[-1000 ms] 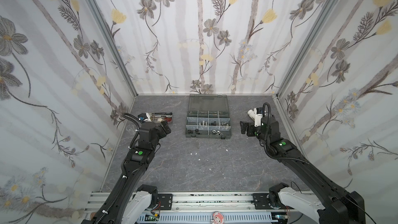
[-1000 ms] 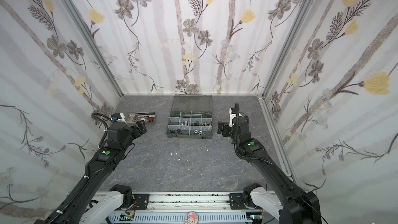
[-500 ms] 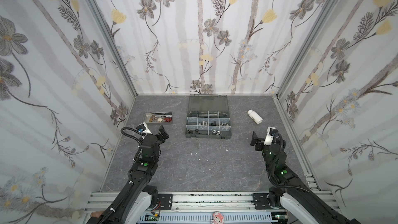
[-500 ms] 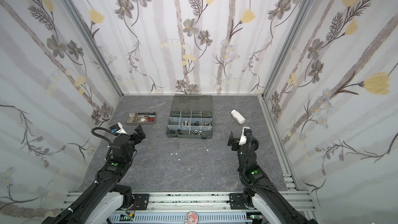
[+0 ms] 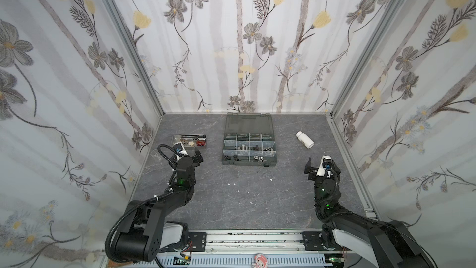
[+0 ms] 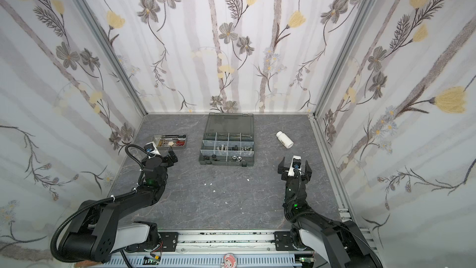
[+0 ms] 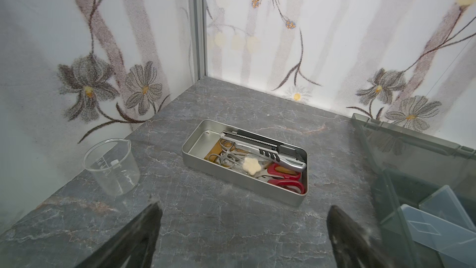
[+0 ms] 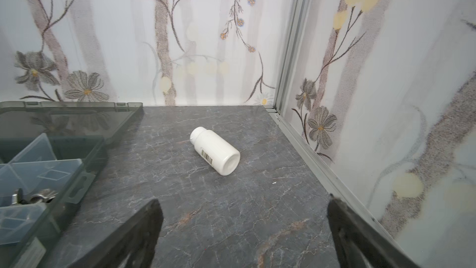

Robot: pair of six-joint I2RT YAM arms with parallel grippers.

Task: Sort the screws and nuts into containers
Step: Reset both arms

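With the left gripper (image 5: 197, 156) and right gripper (image 5: 322, 167) both gaping empty, and the organizer box (image 5: 249, 162) — 3 o'clock from the left, 10 o'clock from the right — holding the screws and nuts (image 5: 255, 148), sorting looks finished, so park both clear of its lid (image 5: 248, 122).

Both top views hang high over my base, looking down toward the back wall across the whole grey marbled tabletop (image 5: 244, 202). My left wrist camera sits low and close, facing the shallow steel tray (image 7: 231, 176). My right faces the white plastic bottle (image 8: 219, 150). Both catch the dark grey plastic organizer box (image 7: 412, 155).
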